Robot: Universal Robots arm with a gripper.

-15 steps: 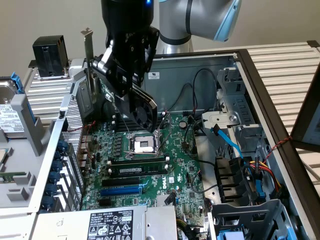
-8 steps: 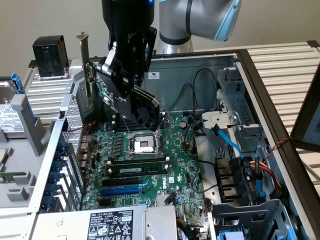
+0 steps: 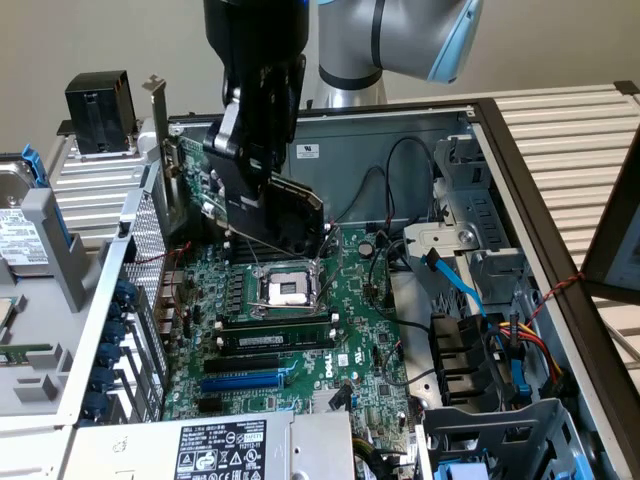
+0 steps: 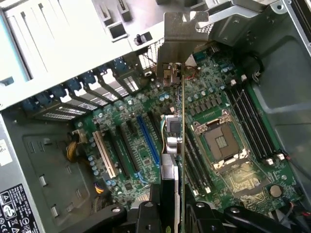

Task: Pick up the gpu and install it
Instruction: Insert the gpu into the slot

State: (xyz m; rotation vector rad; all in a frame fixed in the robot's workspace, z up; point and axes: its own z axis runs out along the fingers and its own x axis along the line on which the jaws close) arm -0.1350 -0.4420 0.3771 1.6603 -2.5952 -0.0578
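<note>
Black two-finger gripper clamped on green gpu card with black cooler and silver bracket. Long axis tilted. Blue expansion slot lies below, offset sideways.

A pale slatted bench carries everything; an open computer case lies on its side across the middle; at the exterior view's left sit a black boxy part (on the slats, just beside the case), a white-labelled hard drive and a grey plastic bracket; a dark panel stands at the right edge.
</note>
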